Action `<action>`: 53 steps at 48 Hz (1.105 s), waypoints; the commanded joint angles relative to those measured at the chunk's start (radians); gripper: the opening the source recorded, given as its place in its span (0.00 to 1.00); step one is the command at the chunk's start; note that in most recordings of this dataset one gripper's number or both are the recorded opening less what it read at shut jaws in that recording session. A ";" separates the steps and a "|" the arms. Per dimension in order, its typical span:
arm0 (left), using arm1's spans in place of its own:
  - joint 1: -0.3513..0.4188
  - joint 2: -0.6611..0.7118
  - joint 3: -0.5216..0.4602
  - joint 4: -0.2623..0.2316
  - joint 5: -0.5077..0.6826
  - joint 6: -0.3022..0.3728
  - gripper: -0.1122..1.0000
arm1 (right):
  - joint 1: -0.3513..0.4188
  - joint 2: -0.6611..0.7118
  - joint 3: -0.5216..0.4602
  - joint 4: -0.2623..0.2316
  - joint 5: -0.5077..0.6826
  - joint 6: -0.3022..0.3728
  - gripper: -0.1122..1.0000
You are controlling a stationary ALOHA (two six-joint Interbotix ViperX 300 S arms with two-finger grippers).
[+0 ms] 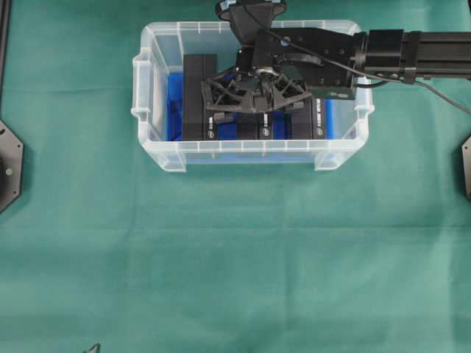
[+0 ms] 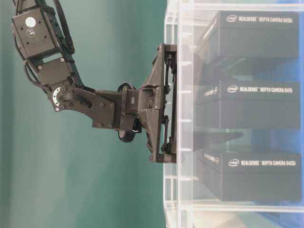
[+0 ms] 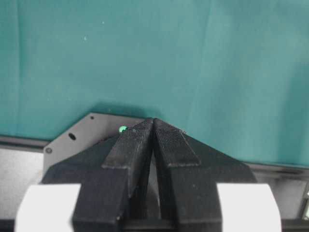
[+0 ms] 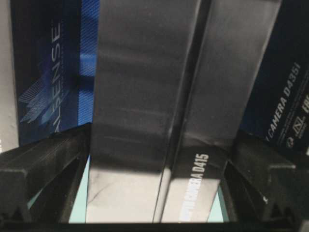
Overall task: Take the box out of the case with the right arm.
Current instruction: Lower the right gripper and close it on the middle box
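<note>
Presently the green cloth-covered table (image 1: 235, 265) carries the case (image 1: 158, 158), a clear plastic bin with a blue floor, near its far edge. Inside it several black RealSense camera boxes stand side by side on edge.

The right arm (image 1: 412, 53) reaches in from the right edge, and the right gripper (image 1: 255, 103) hangs over the middle of the case. Its jaws stand wide apart, straddling the D415 box (image 4: 159, 106); nothing is gripped yet.

The left gripper (image 3: 153, 145) rests closed and empty over the table's edge.

Judgement: lower squarely until both fingers (image 4: 43, 174) flank the box's broad faces, clear of the neighbouring D435i box (image 4: 282, 87), then close firmly and lift straight up.
</note>
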 commanded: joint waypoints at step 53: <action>-0.003 0.002 -0.018 0.003 -0.003 0.000 0.10 | 0.021 -0.080 -0.232 -0.058 0.273 0.055 0.69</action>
